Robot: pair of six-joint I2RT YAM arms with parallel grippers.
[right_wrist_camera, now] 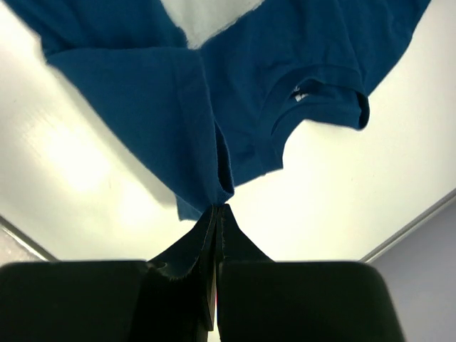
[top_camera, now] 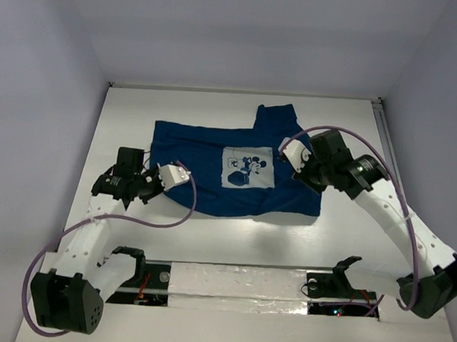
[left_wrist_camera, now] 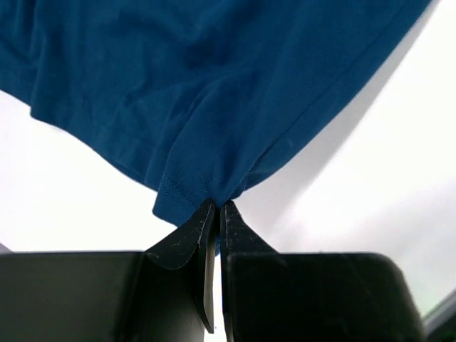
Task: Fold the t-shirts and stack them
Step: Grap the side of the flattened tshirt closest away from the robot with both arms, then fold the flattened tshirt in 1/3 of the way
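Observation:
A dark blue t-shirt (top_camera: 206,158) lies on the white table, its whitish cartoon-mouse print (top_camera: 246,169) facing up. My left gripper (top_camera: 158,184) is at the shirt's left edge. In the left wrist view it (left_wrist_camera: 217,206) is shut on a hemmed corner of the t-shirt (left_wrist_camera: 214,85), which lifts off the table. My right gripper (top_camera: 303,178) is at the shirt's right edge. In the right wrist view it (right_wrist_camera: 217,208) is shut on a pinched fold of the t-shirt (right_wrist_camera: 142,92), with the collar (right_wrist_camera: 313,92) beyond.
The white table (top_camera: 232,237) is walled in grey on the left, back and right. A taped white rail (top_camera: 237,286) with both arm bases runs along the near edge. A sleeve (top_camera: 274,116) sticks out toward the back.

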